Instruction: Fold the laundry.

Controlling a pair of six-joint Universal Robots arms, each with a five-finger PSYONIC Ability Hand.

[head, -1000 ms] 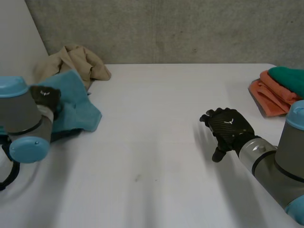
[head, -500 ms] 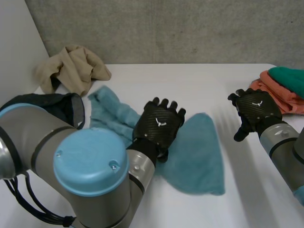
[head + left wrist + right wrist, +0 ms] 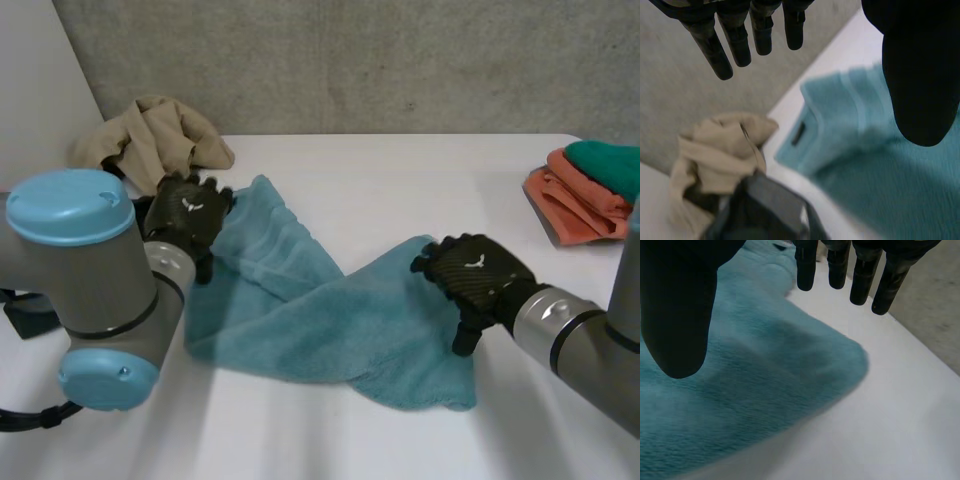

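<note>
1. Teal towel [image 3: 330, 310] lies spread but rumpled on the white desk [image 3: 400, 180]. It runs from centre-left to centre-right of the head view, with a ridge of folds going from upper left toward the middle.
2. Left robot hand [image 3: 185, 215] is at the towel's upper-left corner, left side of the frame. In its wrist view the fingers [image 3: 725, 50] are straight and the thumb is well apart: relaxed, holding nothing. A towel corner with a small dark label lies beneath it.
3. Right robot hand [image 3: 475, 275] is over the towel's right edge, right of centre. In its wrist view the fingers [image 3: 840, 265] are straight and the thumb is spread: not gripping. A rounded towel corner lies below the fingertips. Can't tell if it touches the cloth.
4. Beige garment [image 3: 150, 140] sits crumpled at upper left, at the desk's back edge. It is near the towel, with a strip of desk between them.
5. Dark cloth item [image 3: 760, 210] touches the beige garment.
6. Folded orange cloth [image 3: 570, 205] with green cloth [image 3: 610, 165] on top is at the right edge, well apart from the towel.
</note>
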